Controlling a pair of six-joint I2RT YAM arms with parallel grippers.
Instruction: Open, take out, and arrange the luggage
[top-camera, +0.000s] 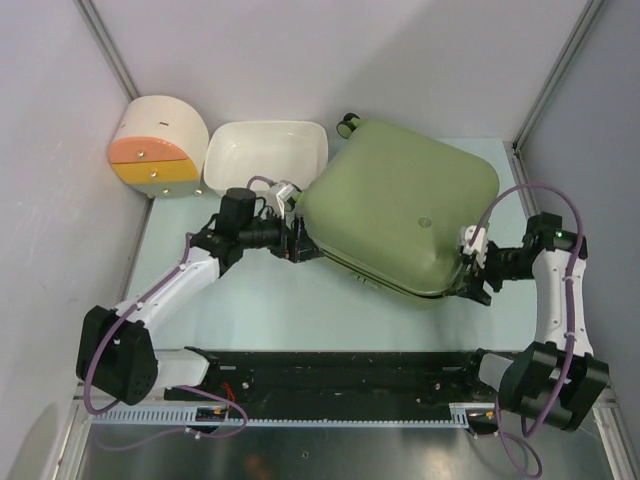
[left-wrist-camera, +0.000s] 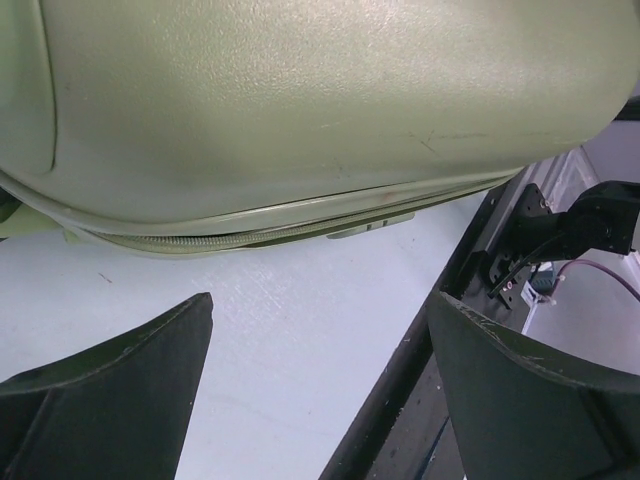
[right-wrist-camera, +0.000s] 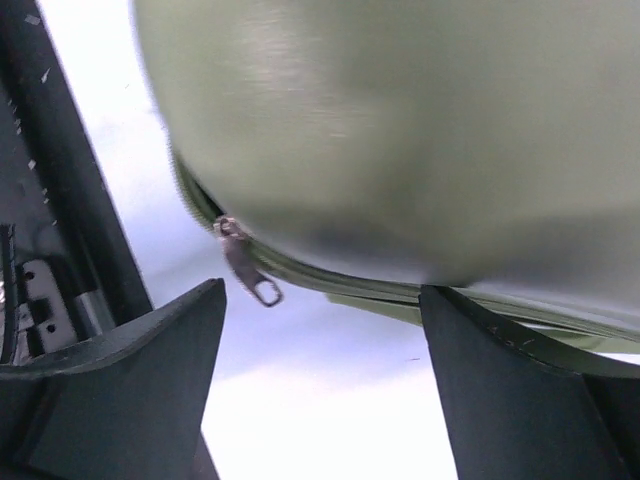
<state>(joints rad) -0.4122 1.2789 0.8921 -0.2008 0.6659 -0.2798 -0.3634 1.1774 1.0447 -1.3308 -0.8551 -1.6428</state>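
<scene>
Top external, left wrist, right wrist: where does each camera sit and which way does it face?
Top external: above and behind the arm bases, looking down on the table, the luggage and a white tub; both arms show.
Left wrist: on the left arm, facing the luggage's zipped seam; its open left tool frames the view.
Right wrist: on the right arm, facing the luggage's corner and zipper pull; its open right tool shows.
Shared: both wrist views show the luggage's seam and the table.

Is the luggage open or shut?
Shut: the luggage shells lie together, no lining showing. How far the zipper is undone, cannot tell.
</scene>
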